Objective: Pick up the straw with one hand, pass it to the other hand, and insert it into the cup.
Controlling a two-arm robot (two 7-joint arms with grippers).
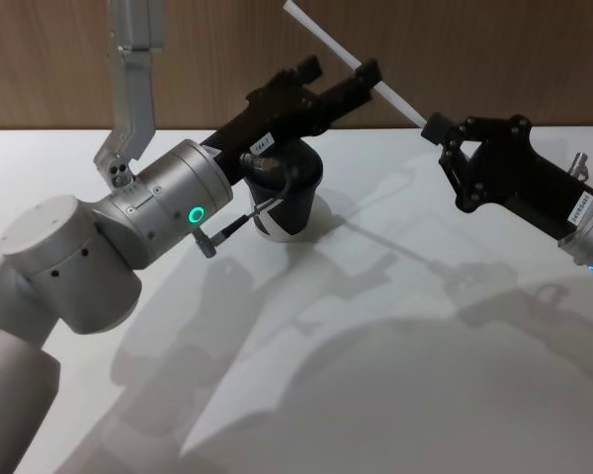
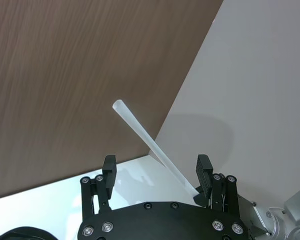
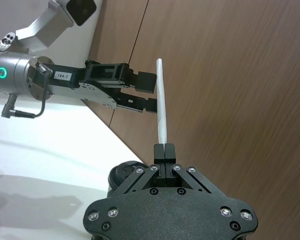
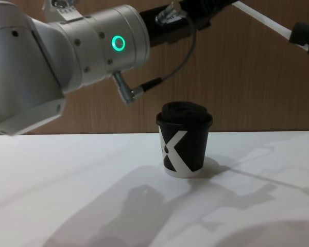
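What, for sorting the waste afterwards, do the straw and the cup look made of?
Straw, pinched in the right pincer and lying within the open left pincer: probably plastic, smooth, faintly translucent white; paper is possible. Cup: likely paper, matte black wall with a printed white X. Lid: probably moulded plastic, matte black dome.

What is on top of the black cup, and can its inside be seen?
A black domed lid sits on the cup, so its inside is hidden. Nothing stands in the lid; the straw is up in the air, held by the right tool.
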